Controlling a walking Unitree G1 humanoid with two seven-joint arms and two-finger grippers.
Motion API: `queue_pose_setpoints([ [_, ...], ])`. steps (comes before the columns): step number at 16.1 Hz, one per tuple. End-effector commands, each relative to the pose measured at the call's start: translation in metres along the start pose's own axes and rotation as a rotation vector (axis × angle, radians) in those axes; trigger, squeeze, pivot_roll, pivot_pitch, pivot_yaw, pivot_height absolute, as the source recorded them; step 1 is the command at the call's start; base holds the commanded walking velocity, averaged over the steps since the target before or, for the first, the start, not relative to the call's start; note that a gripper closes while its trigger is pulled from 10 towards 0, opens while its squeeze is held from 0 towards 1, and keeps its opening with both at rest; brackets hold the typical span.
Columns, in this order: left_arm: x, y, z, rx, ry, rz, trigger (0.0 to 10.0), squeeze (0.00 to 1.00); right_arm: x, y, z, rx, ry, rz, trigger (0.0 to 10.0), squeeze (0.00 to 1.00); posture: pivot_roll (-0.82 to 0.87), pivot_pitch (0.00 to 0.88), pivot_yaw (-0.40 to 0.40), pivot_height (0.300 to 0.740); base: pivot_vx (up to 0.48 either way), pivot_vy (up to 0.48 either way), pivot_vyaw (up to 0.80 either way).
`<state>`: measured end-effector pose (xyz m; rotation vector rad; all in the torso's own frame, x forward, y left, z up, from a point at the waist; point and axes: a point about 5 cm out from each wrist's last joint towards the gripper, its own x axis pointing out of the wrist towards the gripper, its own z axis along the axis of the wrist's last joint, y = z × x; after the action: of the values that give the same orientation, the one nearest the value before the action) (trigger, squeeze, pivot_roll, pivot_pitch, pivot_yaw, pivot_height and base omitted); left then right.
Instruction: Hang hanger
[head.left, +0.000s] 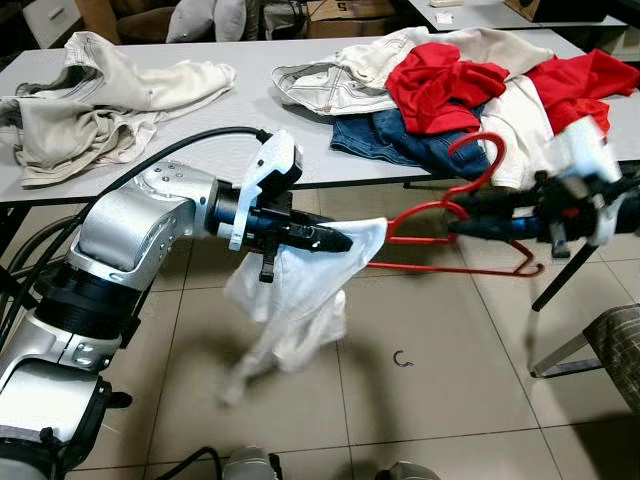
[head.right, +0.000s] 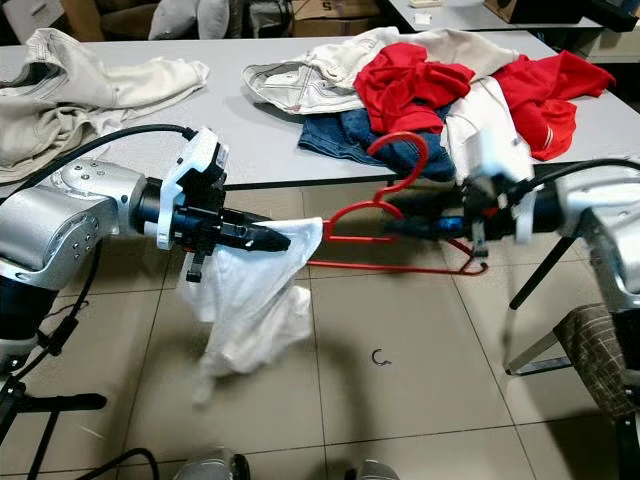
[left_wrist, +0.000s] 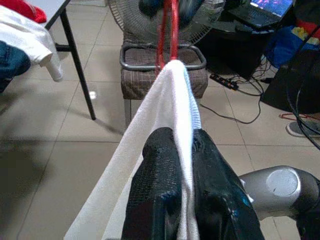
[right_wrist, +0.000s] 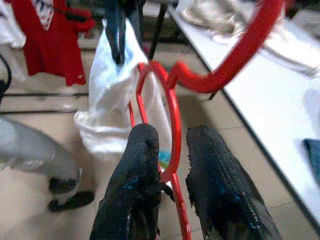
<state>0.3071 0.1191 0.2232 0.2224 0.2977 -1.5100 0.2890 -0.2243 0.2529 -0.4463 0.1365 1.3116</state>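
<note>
Right wrist view shows the right gripper (right_wrist: 172, 172) with its two black fingers open around the red hanger (right_wrist: 172, 107), on either side of the wire frame near the neck, the hook curling up beyond the fingertips. Ahead of it, the left gripper (head.left: 330, 240) pinches a fold of the white garment (head.left: 290, 300), fingers closed tight on the cloth, with one hanger shoulder poking into the fabric just past its tips. The rest of the garment droops below toward the tiled floor (head.left: 450, 400).

The likely trouble: the hanger sits between the right fingers on thin wire, so a tug from the cloth could twist it round. The garment is bunched, so the shoulder may catch a fold instead of the opening.
</note>
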Motion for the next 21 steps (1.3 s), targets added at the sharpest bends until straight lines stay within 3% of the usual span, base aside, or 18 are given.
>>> queue_pose_setpoints([
  [1, -0.006, 0.002, 0.003, 0.021, -0.004, 0.033, 0.0, 0.0, -0.003, 0.001, 0.007, -0.031, -0.018, -0.014, 10.0, 1.0, -0.12, 0.0, 0.064, 0.74, 0.0, 0.0, 0.0],
  [3, -0.026, 0.02, -0.018, -0.029, -0.019, 0.223, 0.0, 0.0, -0.036, 0.01, 0.03, 0.011, -0.22, -0.1, 10.0, 1.0, -0.14, 0.0, 0.078, 0.74, 0.0, 0.0, 0.0],
  [5, -0.034, 0.028, -0.02, -0.035, -0.075, 0.324, 0.0, 0.0, -0.042, 0.026, 0.04, 0.062, -0.328, -0.07, 10.0, 1.0, -0.15, 0.0, 0.095, 0.74, 0.0, 0.0, 0.0],
  [6, -0.038, 0.029, -0.015, -0.017, -0.114, 0.343, 0.0, 0.0, -0.036, 0.037, 0.042, 0.086, -0.38, -0.055, 10.0, 1.0, -0.16, 0.0, 0.1, 0.74, 0.0, 0.0, 0.0],
  [9, -0.04, 0.031, 0.004, 0.023, -0.196, 0.36, 0.0, 0.0, 0.015, 0.066, 0.012, 0.21, -0.333, -0.101, 10.0, 1.0, -0.15, 0.0, 0.11, 0.74, 0.0, 0.0, 0.0],
  [11, -0.041, 0.029, 0.012, 0.035, -0.238, 0.341, 0.0, 0.0, 0.036, 0.067, -0.006, 0.272, -0.29, -0.211, 10.0, 1.0, -0.15, 0.0, 0.113, 0.74, 0.0, 0.0, 0.0],
  [14, -0.037, 0.022, 0.025, 0.046, -0.298, 0.268, 0.0, 0.0, 0.082, 0.047, -0.038, 0.51, -0.336, -0.496, 10.0, 1.0, -0.14, 0.0, 0.121, 0.74, 0.0, 0.0, 0.0],
  [16, -0.033, 0.019, 0.029, 0.048, -0.312, 0.252, 0.0, 0.0, 0.103, 0.043, -0.048, 0.614, -0.333, -0.5, 10.0, 1.0, -0.13, 0.0, 0.115, 0.74, 0.0, 0.0, 0.0],
  [18, -0.027, 0.017, 0.033, 0.049, -0.327, 0.24, 0.0, 0.0, 0.115, 0.035, -0.045, 0.695, -0.397, -0.495, 10.0, 1.0, -0.12, 0.0, 0.107, 0.74, 0.0, 0.0, 0.0],
  [21, -0.022, 0.015, 0.035, 0.048, -0.335, 0.233, 0.0, 0.0, 0.129, 0.028, -0.038, 0.735, -0.439, -0.47, 10.0, 1.0, -0.1, 0.0, 0.098, 0.74, 0.0, 0.0, 0.0],
])
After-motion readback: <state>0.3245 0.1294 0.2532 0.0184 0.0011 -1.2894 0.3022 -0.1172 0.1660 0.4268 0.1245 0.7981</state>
